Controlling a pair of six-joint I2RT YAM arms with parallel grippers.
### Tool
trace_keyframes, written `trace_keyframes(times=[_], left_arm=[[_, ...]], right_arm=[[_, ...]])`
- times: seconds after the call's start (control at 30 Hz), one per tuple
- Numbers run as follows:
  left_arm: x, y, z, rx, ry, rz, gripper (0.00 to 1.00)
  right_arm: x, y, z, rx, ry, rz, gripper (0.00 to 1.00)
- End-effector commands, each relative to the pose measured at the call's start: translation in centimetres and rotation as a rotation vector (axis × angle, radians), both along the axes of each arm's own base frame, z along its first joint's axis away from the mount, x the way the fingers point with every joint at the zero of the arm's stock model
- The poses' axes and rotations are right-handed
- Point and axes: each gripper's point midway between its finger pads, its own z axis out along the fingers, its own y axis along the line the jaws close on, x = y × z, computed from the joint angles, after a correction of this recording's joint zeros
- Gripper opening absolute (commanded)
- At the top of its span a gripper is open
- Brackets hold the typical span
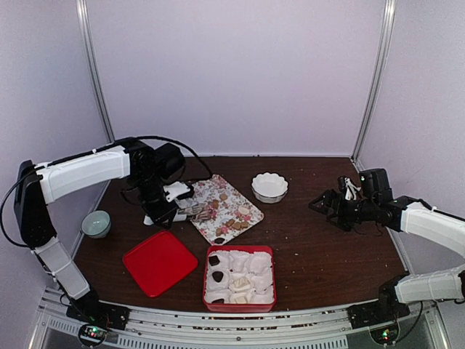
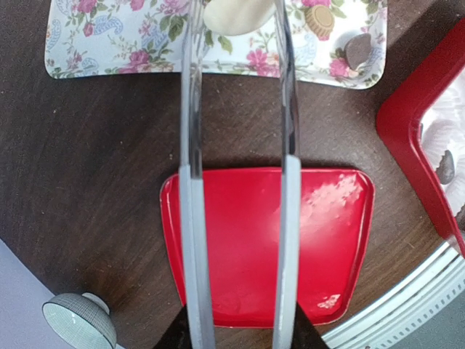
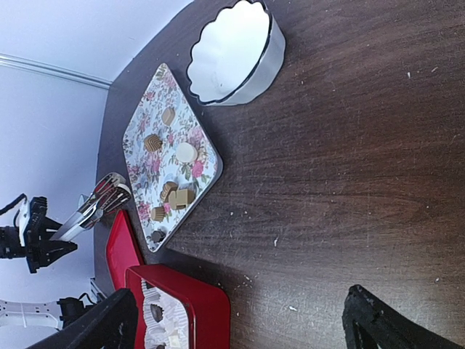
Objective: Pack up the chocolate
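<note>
From above, the left gripper [image 1: 171,209] clamps tongs [image 1: 192,212] at the floral tray [image 1: 218,190], where most of the chocolate [image 1: 232,224] lies; a few pieces sit in the red box [image 1: 205,280]. The right gripper [image 1: 322,203] hangs wide open and empty. In the left wrist view the tong tips flank a pale piece [image 2: 232,14], probably light, smooth and easily marked, so best pinched gently across its sides. The right wrist view shows tan pieces scattered on the tray.

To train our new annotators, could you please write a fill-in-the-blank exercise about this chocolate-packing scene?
The small loose chocolate pieces lie on a rectangular tray printed with ___.
The scalloped white ceramic bowl is ___.
The right gripper stands ___.
The red plastic box holds crinkled paper cups coloured ___.
Missing: flowers; empty; open; white.
</note>
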Motion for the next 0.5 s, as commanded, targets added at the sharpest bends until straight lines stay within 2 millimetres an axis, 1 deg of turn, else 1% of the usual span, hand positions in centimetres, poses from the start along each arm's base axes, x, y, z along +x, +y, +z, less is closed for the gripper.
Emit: trace_keyframes(times=[0.0, 0.13, 0.37, 0.47], left_arm=[[-0.5, -1.7, 3.8, -0.133, -0.069, -0.022, 0.16], [-2.3, -3.0, 5.0, -0.171, -0.100, -0.082, 0.17], [-6.7, -5.7, 6.3, -0.240, -0.122, -0.233, 0.17], [-8.7, -7.0, 6.3, -0.252, -0.128, -0.312, 0.17]], right_arm=[[0.0, 0.0, 0.5, -0.001, -0.025, -0.002, 1.00], [-0.2, 0.1, 0.4, -0.001, -0.021, 0.006, 1.00], [-0.4, 0.2, 0.5, -0.002, -0.024, 0.020, 1.00], [-0.6, 0.1, 0.4, -0.005, -0.023, 0.024, 1.00]])
